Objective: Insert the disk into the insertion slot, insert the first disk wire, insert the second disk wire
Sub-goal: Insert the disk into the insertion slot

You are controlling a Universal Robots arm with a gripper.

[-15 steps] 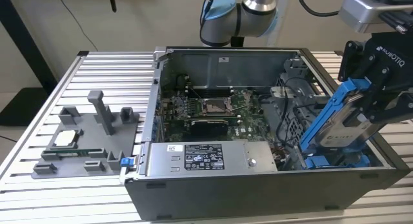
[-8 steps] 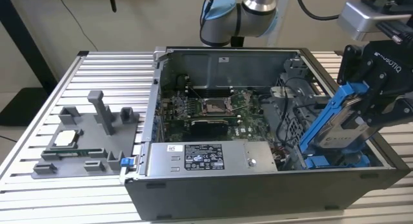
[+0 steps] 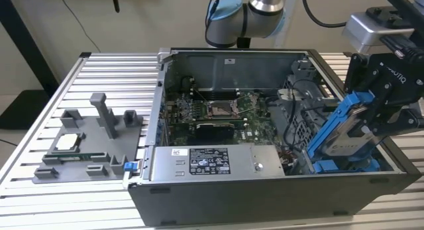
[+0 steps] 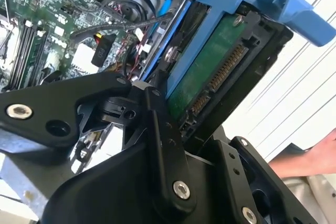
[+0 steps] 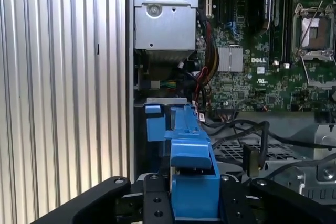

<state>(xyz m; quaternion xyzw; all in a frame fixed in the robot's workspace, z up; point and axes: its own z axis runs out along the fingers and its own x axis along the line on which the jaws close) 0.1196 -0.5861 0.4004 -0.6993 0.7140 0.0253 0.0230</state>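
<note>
Gripper (image 3: 374, 123): in the exterior view, clamped on the disk (image 3: 348, 135), hanging over the computer case (image 3: 265, 190) at its end on the exterior view's right.
Disk: blue-framed and steeply tilted, lower end down inside the case, at the insertion slot (image 3: 299, 133). Whether it sits in the rails cannot be told.
Insertion slot: drive bay inside the case, right under the disk.
Fixture tray (image 3: 86, 140): outside the case, toward the exterior view's left.
Gripper, second wrist view (image 4: 197, 145): black fingers (image 4: 163, 145) press on both faces of the disk (image 4: 210, 72), green circuit side showing.
Person's hand (image 4: 307, 158): outside the case, near the gripper.
Gripper, first wrist view (image 5: 194, 205): closed on the disk's blue frame (image 5: 191, 182), seen edge-on above the case's perforated cage (image 5: 236, 150).
</note>
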